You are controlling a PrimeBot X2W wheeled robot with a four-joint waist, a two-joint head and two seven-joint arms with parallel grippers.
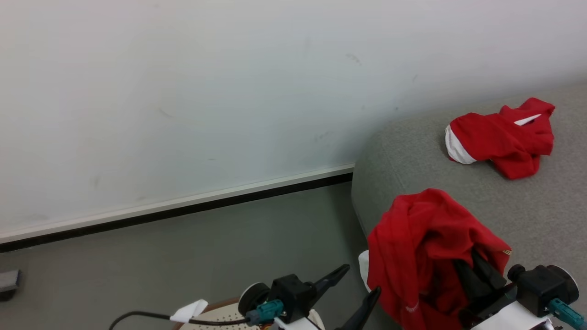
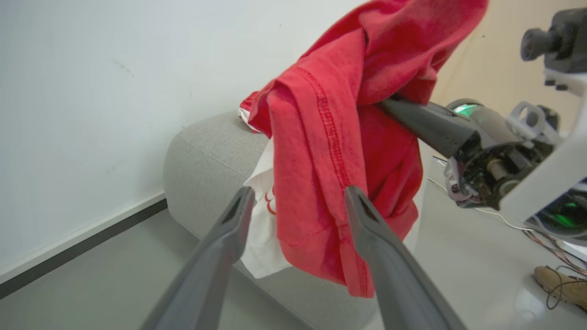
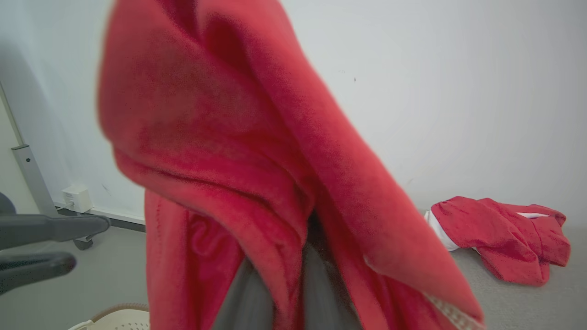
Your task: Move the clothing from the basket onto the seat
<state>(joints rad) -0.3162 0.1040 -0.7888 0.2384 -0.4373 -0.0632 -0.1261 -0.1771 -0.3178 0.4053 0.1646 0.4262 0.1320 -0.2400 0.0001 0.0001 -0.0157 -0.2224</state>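
Note:
A red piece of clothing (image 1: 422, 238) hangs draped over my right gripper (image 1: 474, 268), which is shut on it above the front edge of the grey seat (image 1: 412, 156). In the right wrist view the same cloth (image 3: 220, 151) covers the fingertips. My left gripper (image 1: 357, 282) stands open just left of the hanging cloth, and in its own view its fingers (image 2: 236, 220) flank the red hem (image 2: 321, 151) without holding it. A second red garment (image 1: 502, 135) with a white band lies further back on the seat. The basket (image 1: 215, 316) peeks in at the bottom edge.
A white wall with a dark skirting board (image 1: 183, 208) runs behind the grey floor (image 1: 183, 261). A tan shoe (image 2: 559, 284) and loose cables (image 2: 541, 238) lie on the floor to the right. A small grey object (image 1: 9, 282) sits at the far left.

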